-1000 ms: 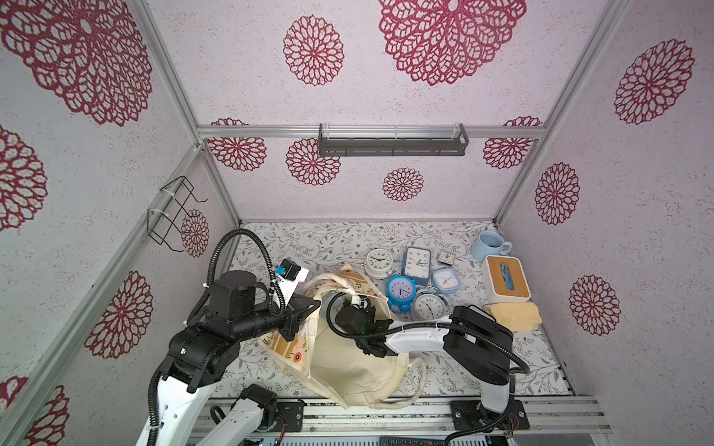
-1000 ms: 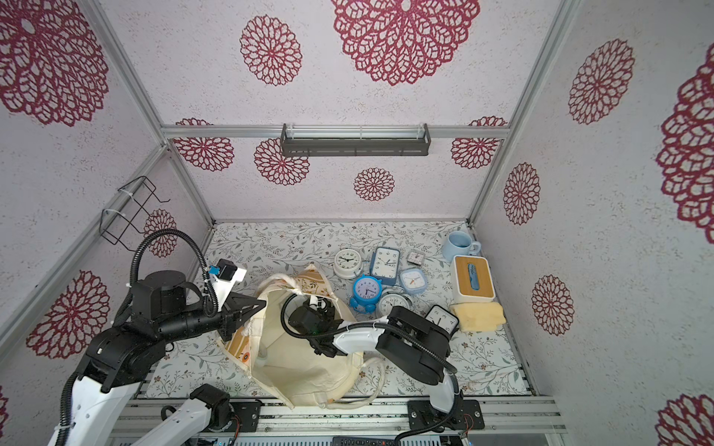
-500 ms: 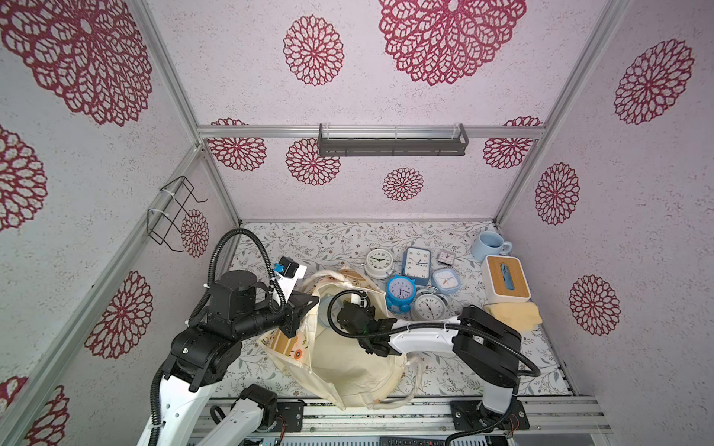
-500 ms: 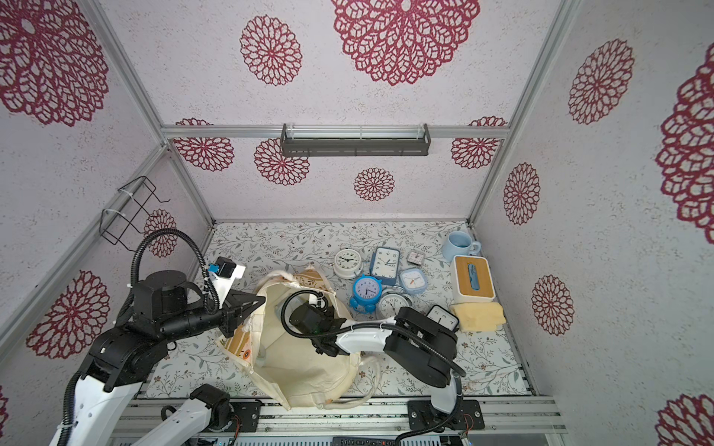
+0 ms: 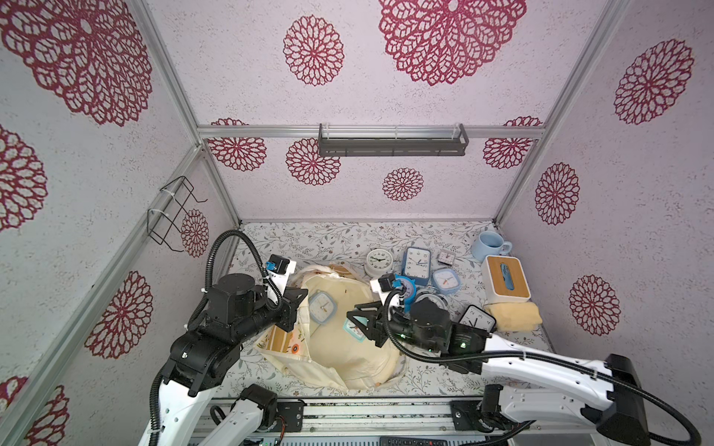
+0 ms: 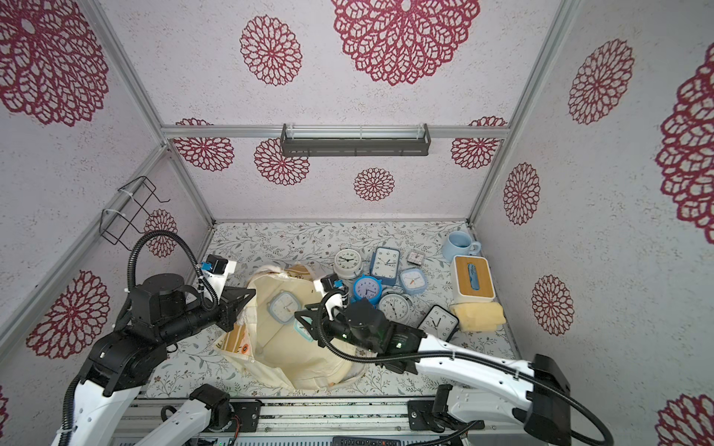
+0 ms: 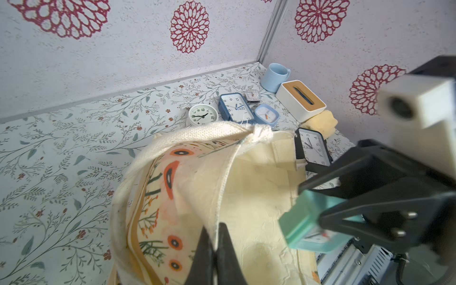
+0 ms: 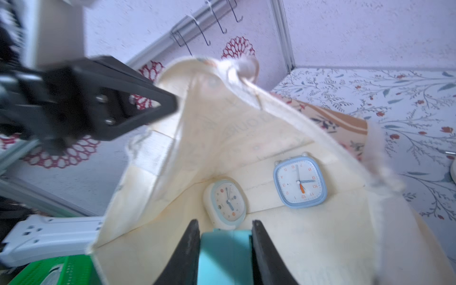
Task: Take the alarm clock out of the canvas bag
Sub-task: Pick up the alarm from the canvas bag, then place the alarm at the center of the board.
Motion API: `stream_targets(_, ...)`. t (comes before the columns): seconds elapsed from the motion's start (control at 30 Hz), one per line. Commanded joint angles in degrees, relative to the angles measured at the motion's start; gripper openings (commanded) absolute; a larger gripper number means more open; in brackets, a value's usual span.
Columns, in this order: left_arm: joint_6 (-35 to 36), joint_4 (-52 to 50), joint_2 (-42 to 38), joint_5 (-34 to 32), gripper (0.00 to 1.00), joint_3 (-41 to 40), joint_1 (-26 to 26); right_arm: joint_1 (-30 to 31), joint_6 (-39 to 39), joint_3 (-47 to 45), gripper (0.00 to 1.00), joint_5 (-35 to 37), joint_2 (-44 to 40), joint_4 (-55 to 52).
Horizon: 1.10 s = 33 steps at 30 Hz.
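The cream canvas bag (image 5: 347,359) (image 6: 309,359) lies open at the table's front middle. My left gripper (image 5: 299,305) (image 7: 215,228) is shut on the bag's rim (image 7: 223,187) and holds the mouth up. Over the opening, my right gripper (image 5: 357,322) (image 8: 224,222) is shut on a mint-green alarm clock (image 5: 355,331) (image 7: 303,222) (image 8: 223,256), a finger on each side. A pale blue square clock (image 5: 322,307) (image 8: 299,183) and a cream clock (image 8: 225,202) lie on the lining inside.
Right of the bag is a cluster of several clocks, among them a white round one (image 5: 379,260) and a black square one (image 5: 477,318). A blue mug (image 5: 490,245), a tissue box (image 5: 506,282) and a yellow cloth (image 5: 512,314) sit by the right wall.
My right gripper has closed on the mint-green clock and risen with it. The bag's inside shows more now. The left gripper has kept its hold on the rim.
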Motion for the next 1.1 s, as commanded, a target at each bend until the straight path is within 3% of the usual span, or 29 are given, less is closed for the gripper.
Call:
stream_targets(0.0,-0.61,3.22,-0.69,-2.73,0.00,0.67,0.29,-5.51,-0.24,1.08,0.32,-6.11,-6.33,-6.77)
stream_targets(0.2,-0.21,4.60,-1.58,-1.90,0.00,0.67,0.29,-18.20,4.08,2.21,0.31,-3.77,-14.67,-17.80)
stream_targets(0.37,0.31,4.74,-1.82,-0.26,0.00,1.27,0.24,-28.67,12.46,-0.94,0.31,-3.51,-17.69,-23.51)
stream_targets(0.47,0.19,5.36,-2.09,1.49,0.00,1.39,0.28,-36.41,18.71,-5.22,0.31,-7.19,-18.07,-23.50)
stream_targets(0.63,-0.10,5.56,-2.24,5.89,0.00,2.54,0.21,-49.21,25.79,-15.95,0.31,-19.68,-16.98,-16.13)
stream_targets(0.77,0.54,4.95,-2.99,10.73,0.00,3.29,0.25,-54.57,28.39,-22.31,0.31,-22.97,-16.56,-11.08)
stream_targets(0.9,0.29,5.02,-2.89,11.94,0.00,3.31,0.28,-59.21,25.86,-23.49,0.31,-21.63,-15.05,-8.31)
stream_targets(1.07,-0.40,6.29,-2.18,12.68,0.00,3.12,0.27,-62.21,14.27,-18.00,0.31,-14.52,-8.32,-12.88)
